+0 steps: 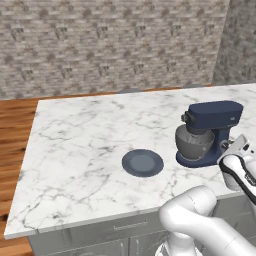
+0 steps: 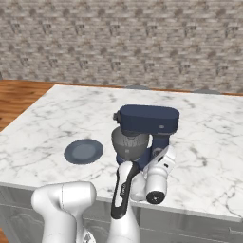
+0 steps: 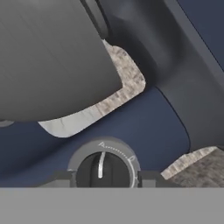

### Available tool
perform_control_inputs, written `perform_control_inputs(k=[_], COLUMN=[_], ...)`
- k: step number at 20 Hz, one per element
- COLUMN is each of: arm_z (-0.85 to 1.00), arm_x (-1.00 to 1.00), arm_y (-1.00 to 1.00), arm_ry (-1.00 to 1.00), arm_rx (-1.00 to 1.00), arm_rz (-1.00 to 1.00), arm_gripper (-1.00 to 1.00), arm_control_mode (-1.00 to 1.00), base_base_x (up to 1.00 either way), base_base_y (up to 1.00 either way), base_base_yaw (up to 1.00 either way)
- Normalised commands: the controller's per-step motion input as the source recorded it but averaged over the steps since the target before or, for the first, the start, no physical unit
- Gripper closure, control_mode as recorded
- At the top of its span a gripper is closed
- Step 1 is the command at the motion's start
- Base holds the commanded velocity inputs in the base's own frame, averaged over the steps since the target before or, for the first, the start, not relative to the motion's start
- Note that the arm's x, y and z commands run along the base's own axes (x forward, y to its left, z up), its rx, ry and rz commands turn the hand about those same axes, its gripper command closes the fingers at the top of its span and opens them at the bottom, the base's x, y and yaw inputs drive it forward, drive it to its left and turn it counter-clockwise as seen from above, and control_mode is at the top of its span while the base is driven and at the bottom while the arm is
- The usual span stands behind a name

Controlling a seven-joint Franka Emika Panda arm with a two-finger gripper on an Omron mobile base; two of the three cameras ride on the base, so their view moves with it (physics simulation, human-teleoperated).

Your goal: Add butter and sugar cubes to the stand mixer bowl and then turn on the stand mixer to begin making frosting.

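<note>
The navy-blue stand mixer (image 1: 212,131) with its bulky head stands on the white marble surface (image 1: 85,150), and serves here as the landmark. In the left base view the deep grey metal stand mixer bowl (image 1: 194,145) sits under the mixer's head on its flat base, and a flat dark blue-grey round plate (image 1: 142,163) lies on the surface to the left of the mixer, well apart from it, with nothing visible on it. The right base view shows the same bowl (image 2: 129,144) from the other side, with the white arm's hand pressed close against the mixer's near side, hiding the base. What lies inside the bowl cannot be told from either base view. The hand view alone gives the close detail: a round dark knob (image 3: 103,169) with a pale pointer and a dial arc, set in the mixer's navy upright column just beside the bowl's curved grey wall. The end effector (image 3: 103,178) has its two dark tips just beside the knob, one on each side; whether they pinch it cannot be told.
</note>
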Motion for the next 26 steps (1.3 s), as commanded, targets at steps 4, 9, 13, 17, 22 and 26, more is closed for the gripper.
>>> perform_control_inputs(k=[4, 9, 13, 17, 22, 26], arm_z=[0.02, 0.00, 0.00, 0.00, 0.00, 0.02], arm_x=[0.06, 0.01, 0.00, 0.00, 0.00, 0.00], arm_y=[0.01, 0.00, 0.00, 0.00, 0.00, 0.00], arm_ry=[0.00, 0.00, 0.00, 0.00, 0.00, 0.00], arm_rx=[0.01, 0.08, 0.21, 0.27, 0.32, 0.33], arm_rz=[0.00, -0.01, -0.02, 0.00, 0.00, 0.00], arm_gripper=[1.00, 1.00, 1.00, 1.00, 1.00, 1.00], arm_control_mode=[-1.00, -1.00, -1.00, -1.00, -1.00, -1.00], base_base_x=[0.00, 0.00, 0.00, 0.00, 0.00, 0.00], base_base_y=[0.00, 0.00, 0.00, 0.00, 0.00, 0.00], base_base_yaw=[0.00, 0.00, 0.00, 0.00, 0.00, 0.00])
